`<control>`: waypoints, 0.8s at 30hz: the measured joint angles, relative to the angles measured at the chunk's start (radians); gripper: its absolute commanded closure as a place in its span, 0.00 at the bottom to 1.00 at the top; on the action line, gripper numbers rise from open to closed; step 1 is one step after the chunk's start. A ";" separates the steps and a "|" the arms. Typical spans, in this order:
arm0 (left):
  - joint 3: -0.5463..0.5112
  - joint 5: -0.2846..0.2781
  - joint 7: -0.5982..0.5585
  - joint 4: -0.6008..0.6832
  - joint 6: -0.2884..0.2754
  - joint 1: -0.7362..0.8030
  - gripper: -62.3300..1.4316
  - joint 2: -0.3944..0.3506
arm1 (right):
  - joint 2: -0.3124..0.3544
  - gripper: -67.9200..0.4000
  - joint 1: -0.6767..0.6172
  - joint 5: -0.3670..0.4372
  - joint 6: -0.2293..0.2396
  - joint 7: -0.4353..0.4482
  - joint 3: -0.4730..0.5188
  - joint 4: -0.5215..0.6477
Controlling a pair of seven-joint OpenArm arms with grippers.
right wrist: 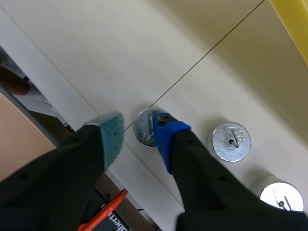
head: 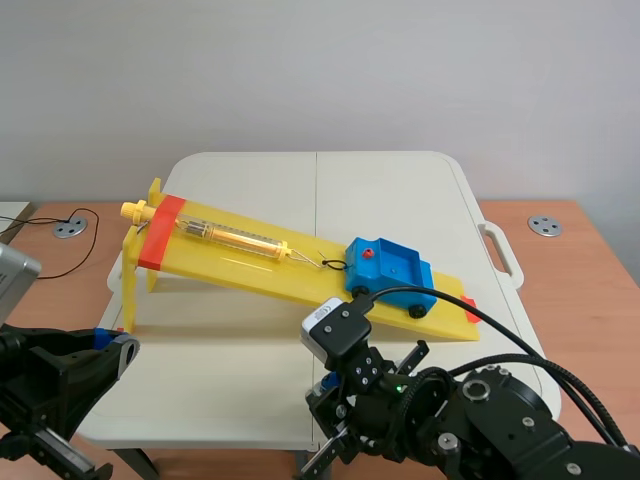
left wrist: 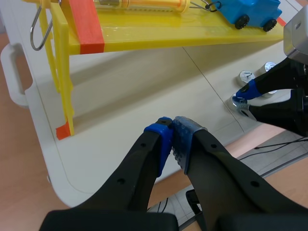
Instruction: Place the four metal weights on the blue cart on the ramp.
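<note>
The blue cart sits at the low end of the yellow ramp, hooked to a spring scale, with its tray empty. In the right wrist view three metal weights lie on the white table near its front edge. My right gripper is closing on the nearest weight, one finger on each side of it. The second weight and third weight lie beside it. My left gripper is shut on nothing, low over the table's front left, ahead of the ramp's leg.
The white table ends close in front of the weights, with wooden floor and cables below. The ramp's raised end rests on thin yellow legs at the left. The table's handle sticks out on the right. The right arm hides the weights in the scene view.
</note>
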 measured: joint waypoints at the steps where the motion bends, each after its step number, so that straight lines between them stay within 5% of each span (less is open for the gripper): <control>1: 0.000 0.000 0.000 0.000 0.000 0.000 0.93 0.000 | 0.000 0.92 0.001 0.000 -0.002 -0.003 0.000 0.000; 3: 0.000 0.000 0.000 0.000 0.000 0.000 0.93 0.000 | 0.000 0.99 0.001 0.000 -0.004 -0.004 0.000 0.000; 14: 0.000 0.000 0.000 0.000 0.000 0.000 0.93 0.000 | 0.016 0.98 -0.006 0.026 -0.004 -0.017 0.000 0.023; 24: 0.000 0.000 0.000 0.000 0.000 0.000 0.93 0.000 | 0.114 0.98 -0.160 0.179 -0.003 -0.093 0.152 0.315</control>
